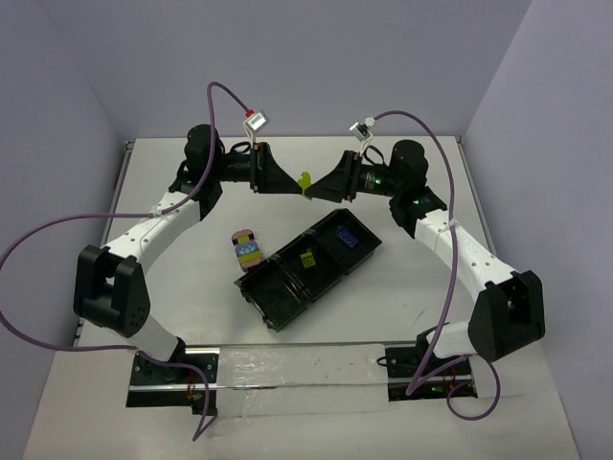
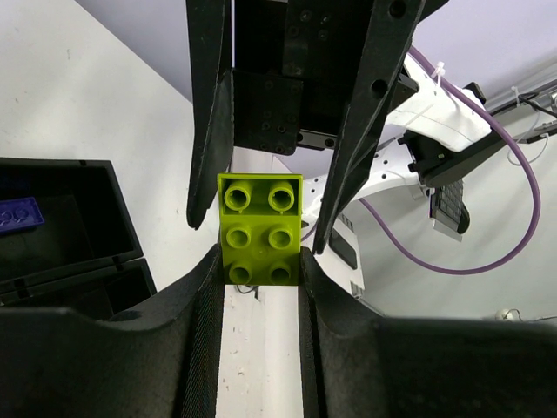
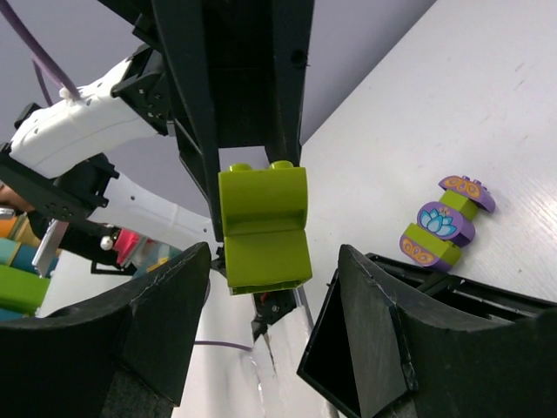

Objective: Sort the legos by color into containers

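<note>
A yellow-green lego (image 1: 306,182) hangs above the back of the table between the two grippers. My left gripper (image 1: 298,183) is shut on it; in the left wrist view its fingers (image 2: 209,287) pinch the brick's (image 2: 260,229) lower end. My right gripper (image 1: 316,185) is open, its jaws spread on either side of the brick (image 3: 263,226) without touching it. The black tray (image 1: 257,287) lies diagonally mid-table, with a purple lego (image 1: 348,238) in its far compartment and a yellow-green one (image 1: 307,259) in the middle. A multicoloured stacked block (image 1: 247,249) lies left of the tray.
The tray's near compartment (image 1: 271,299) shows nothing inside. The block also shows in the right wrist view (image 3: 444,222), beside the tray rim (image 3: 470,294). Purple cables loop off both arms. Grey walls close the back and sides.
</note>
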Controlling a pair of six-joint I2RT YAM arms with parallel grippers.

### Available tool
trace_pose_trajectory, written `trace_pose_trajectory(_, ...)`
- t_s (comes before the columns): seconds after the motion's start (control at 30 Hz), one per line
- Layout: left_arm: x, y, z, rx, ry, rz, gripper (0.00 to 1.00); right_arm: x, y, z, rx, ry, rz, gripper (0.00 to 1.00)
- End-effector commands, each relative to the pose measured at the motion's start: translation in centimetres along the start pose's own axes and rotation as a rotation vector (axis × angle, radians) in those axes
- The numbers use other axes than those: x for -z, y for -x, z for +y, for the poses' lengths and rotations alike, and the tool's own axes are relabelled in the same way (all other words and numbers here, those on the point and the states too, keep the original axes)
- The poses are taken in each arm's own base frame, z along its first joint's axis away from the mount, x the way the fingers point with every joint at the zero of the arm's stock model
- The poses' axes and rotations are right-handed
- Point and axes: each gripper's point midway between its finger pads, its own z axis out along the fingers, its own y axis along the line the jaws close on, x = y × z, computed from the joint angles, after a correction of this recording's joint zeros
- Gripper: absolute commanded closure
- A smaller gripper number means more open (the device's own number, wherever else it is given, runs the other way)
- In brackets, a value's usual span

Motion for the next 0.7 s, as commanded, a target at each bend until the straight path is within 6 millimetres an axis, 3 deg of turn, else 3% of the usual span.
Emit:
trace_pose_trajectory(0.0,0.1,0.4,-1.9,-0.079,-0.044,0.004,1.00,-0.4,1.5,2.3,0.078,0.078,-0.022,0.34)
trace_pose_trajectory(0.07,0.0,0.5,-2.0,-0.081,-0.046,0.003,1.00,-0.5,1.4,2.2,0.072,0.082,-0.016,0.40)
trace_pose_trajectory(0.2,0.0,0.7,-1.9,-0.082,-0.042,-0.004,1.00,-0.5,1.0,2.0,0.057,0.099,-0.007,0.75)
trace_pose_trajectory(0.37,0.4,1.5,-1.2,-0.077,-0.005,-0.047,1.00,-0.1,-0.3,1.1,0.048,0.063,0.015,1.00)
trace_pose_trajectory(0.53,2.4,3.0,-0.2,-0.072,0.055,-0.125,1.00,1.1,-2.0,-1.2,0.037,-0.050,0.038,1.00)
trace_pose_trajectory(0.67,3.2,3.4,1.4,-0.077,0.183,-0.139,1.00,2.3,-4.2,-4.8,0.013,-0.226,0.083,1.00)
